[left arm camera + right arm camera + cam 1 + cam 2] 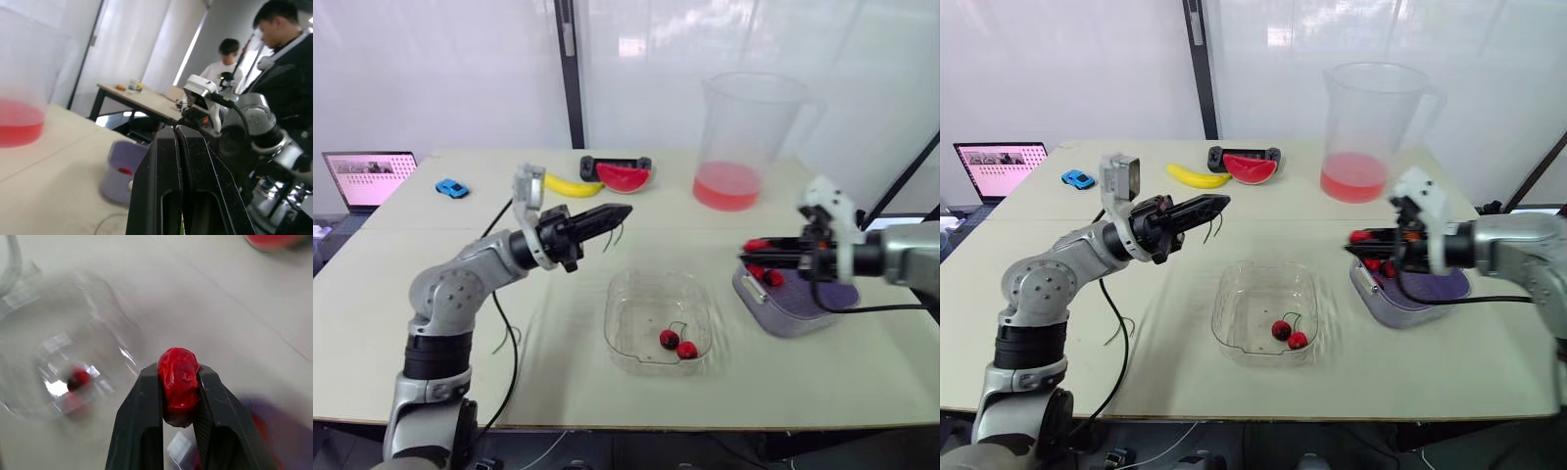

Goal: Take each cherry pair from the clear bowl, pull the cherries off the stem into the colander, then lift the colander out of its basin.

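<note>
Above the table left of the clear bowl (615, 328), my left gripper (625, 211) is shut on a thin dark stem (618, 233) that dangles from its tips. One cherry pair (677, 343) lies in the bowl. My right gripper (750, 247) hovers over the near-left edge of the purple colander (834, 294) and is shut on a single red cherry (179, 378). The colander sits in its grey basin (775, 319), with red cherries (770, 278) inside it.
At the back stand a large pitcher (744, 137) of red liquid, a watermelon slice (623, 177), a banana (570, 185), a black controller (607, 163) and a blue toy car (452, 188). A laptop (370, 178) sits far left. A black cable (509, 338) trails near my left arm. People stand beyond the table.
</note>
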Tool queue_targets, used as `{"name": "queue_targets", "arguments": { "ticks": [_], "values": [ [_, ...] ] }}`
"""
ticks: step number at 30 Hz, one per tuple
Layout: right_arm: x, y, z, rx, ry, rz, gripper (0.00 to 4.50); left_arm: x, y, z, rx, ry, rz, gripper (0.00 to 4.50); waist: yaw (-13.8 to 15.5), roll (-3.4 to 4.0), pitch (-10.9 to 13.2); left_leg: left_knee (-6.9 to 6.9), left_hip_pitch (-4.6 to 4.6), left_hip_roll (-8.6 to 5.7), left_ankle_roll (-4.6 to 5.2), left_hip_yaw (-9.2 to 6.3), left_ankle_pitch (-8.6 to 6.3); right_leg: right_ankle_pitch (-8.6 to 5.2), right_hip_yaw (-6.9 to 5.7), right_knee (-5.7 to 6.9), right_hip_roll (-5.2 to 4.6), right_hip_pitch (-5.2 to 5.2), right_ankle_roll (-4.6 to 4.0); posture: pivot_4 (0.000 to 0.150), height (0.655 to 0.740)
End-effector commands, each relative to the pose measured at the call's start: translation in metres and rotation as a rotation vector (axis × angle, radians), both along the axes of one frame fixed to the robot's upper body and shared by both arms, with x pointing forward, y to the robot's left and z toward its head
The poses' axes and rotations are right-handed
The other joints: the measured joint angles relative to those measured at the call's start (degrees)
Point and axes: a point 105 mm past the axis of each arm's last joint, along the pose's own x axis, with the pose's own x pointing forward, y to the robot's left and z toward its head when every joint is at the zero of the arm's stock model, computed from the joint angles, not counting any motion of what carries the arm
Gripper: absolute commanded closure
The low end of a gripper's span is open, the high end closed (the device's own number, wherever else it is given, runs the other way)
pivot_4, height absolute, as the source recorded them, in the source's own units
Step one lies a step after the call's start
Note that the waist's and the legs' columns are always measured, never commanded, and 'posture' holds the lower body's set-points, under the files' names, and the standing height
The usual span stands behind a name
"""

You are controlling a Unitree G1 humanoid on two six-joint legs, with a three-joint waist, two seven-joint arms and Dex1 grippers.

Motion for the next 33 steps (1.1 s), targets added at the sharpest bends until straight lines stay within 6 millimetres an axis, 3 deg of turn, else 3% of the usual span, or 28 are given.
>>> {"name": "queue_targets", "arguments": {
  "ticks": [1,4,9,12,13,18,20,22,25,29,33],
  "values": [
    [0.001,-0.026,0.001,-0.152,-0.025,-0.006,3.94,-0.007,0.006,0.008,0.014,-0.065,0.011,4.5,-0.1,0.01,0.0,0.0,0.02,0.0,0.0,0.01,0.0,0.0,0.02,0.0,0.0,0.0,0.0,0.15,0.74],
    [0.005,-0.043,-0.02,-0.31,0.019,-0.007,3.94,-0.007,0.009,-0.001,0.053,-0.059,0.028,4.5,-0.3,0.02,0.0,-0.01,0.05,0.05,0.0,-0.01,0.0,0.0,0.03,0.02,0.0,0.0,0.0,0.15,0.74],
    [0.013,-0.049,-0.041,-0.364,0.06,0.006,3.94,-0.009,0.009,-0.01,0.088,-0.063,0.04,4.5,-0.1,0.07,0.0,-0.02,0.05,0.07,-0.02,-0.03,0.01,0.0,0.05,0.01,-0.02,0.0,0.0,0.15,0.74],
    [0.016,-0.058,-0.047,-0.407,0.068,-0.015,2.89,-0.01,0.01,-0.009,0.085,-0.064,0.051,4.5,0.2,0.07,0.0,0.02,0.05,0.08,-0.04,-0.06,0.02,0.0,0.05,0.01,-0.04,0.02,0.0,0.15,0.74],
    [0.016,-0.06,-0.045,-0.414,0.067,-0.015,2.35,-0.01,0.011,-0.01,0.087,-0.064,0.056,4.5,0.2,0.07,0.0,0.02,0.04,0.09,-0.04,-0.06,0.02,0.0,0.05,0.01,-0.04,0.01,0.0,0.15,0.74],
    [0.015,-0.05,-0.01,-0.33,0.002,0.007,0.05,-0.009,0.017,-0.01,0.092,-0.063,0.077,4.5,0.0,0.12,0.0,-0.02,0.05,0.09,-0.05,-0.06,0.03,0.0,0.06,0.0,-0.04,-0.01,0.0,0.15,0.74],
    [0.013,-0.043,0.006,-0.258,-0.017,0.022,0.05,-0.007,0.019,-0.01,0.101,-0.072,0.1,4.5,0.0,0.12,0.1,-0.03,0.05,0.09,-0.05,-0.06,0.03,0.0,0.05,0.0,-0.03,-0.01,0.0,0.15,0.74],
    [0.009,-0.024,0.025,-0.117,-0.041,0.079,0.05,-0.008,0.021,-0.007,0.104,-0.077,0.111,4.5,0.0,0.13,0.1,-0.03,0.05,0.09,-0.05,-0.06,0.03,0.0,0.06,0.0,-0.03,-0.01,0.0,0.15,0.74],
    [-0.008,0.025,0.059,0.173,-0.048,0.296,0.05,-0.01,0.03,-0.006,0.123,-0.073,0.142,4.5,-0.3,0.13,0.1,-0.04,0.07,0.12,-0.04,-0.08,0.02,0.0,0.06,-0.01,-0.03,0.01,0.0,0.15,0.74],
    [-0.03,0.071,0.065,0.305,0.011,0.524,0.05,-0.01,0.055,-0.015,0.179,-0.032,0.24,4.5,0.0,0.13,0.1,-0.1,0.08,0.19,-0.03,-0.18,0.01,0.01,0.01,-0.02,0.0,0.01,-0.01,0.15,0.74],
    [-0.051,0.099,0.058,0.346,0.118,0.669,0.05,-0.007,0.093,-0.043,0.301,0.086,0.4,4.5,0.2,0.15,0.1,-0.01,0.01,0.13,0.01,-0.17,-0.01,0.01,0.03,-0.1,-0.1,0.04,0.0,0.15,0.74]
  ]
}}
